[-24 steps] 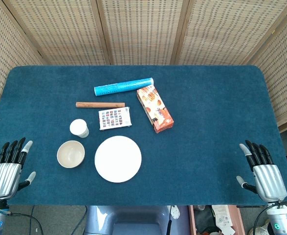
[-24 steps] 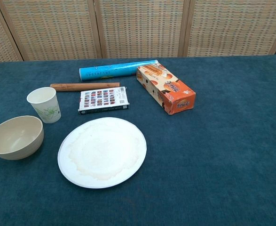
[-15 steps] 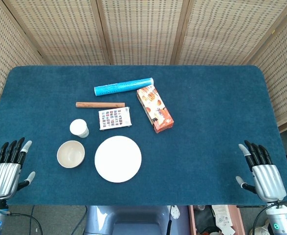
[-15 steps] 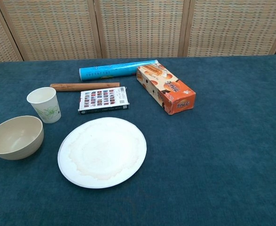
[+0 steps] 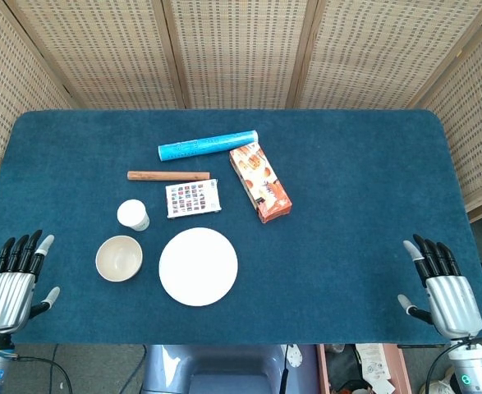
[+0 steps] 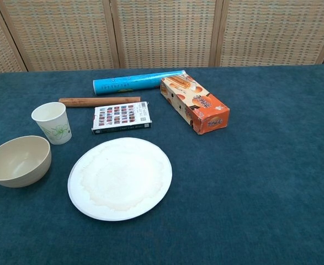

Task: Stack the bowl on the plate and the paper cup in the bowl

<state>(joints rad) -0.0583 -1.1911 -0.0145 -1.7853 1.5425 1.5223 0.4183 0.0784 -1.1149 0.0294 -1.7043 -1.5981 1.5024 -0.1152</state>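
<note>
The white plate (image 5: 198, 267) lies flat on the blue table (image 5: 347, 189), near the front edge and left of centre. The beige bowl (image 5: 119, 258) stands upright just beside the plate on its left, apart from it, and holds nothing. The paper cup (image 5: 133, 215) stands upright just behind the bowl; its leaf print is legible only in the chest view. Behind the plate lies a flat box with a grid of small coloured squares (image 5: 192, 198); the print is too small to read. Further back lie a wooden rod (image 5: 169, 175) and a blue tube (image 5: 208, 146), with an orange carton (image 5: 259, 182) set at an angle to their right; the carton lettering cannot be made out. The left hand (image 5: 11, 286) hovers above the front left corner of the table, fingers extended and slightly apart, holding nothing; its wrist is cut off by the lower frame edge. The right hand (image 5: 442, 287) hovers above the front right corner, fingers likewise extended and empty, its wrist also cut off. Both hands are well apart from every object. Neither hand appears in the chest view. Only the backs of the hands show; the palms are hidden.
</note>
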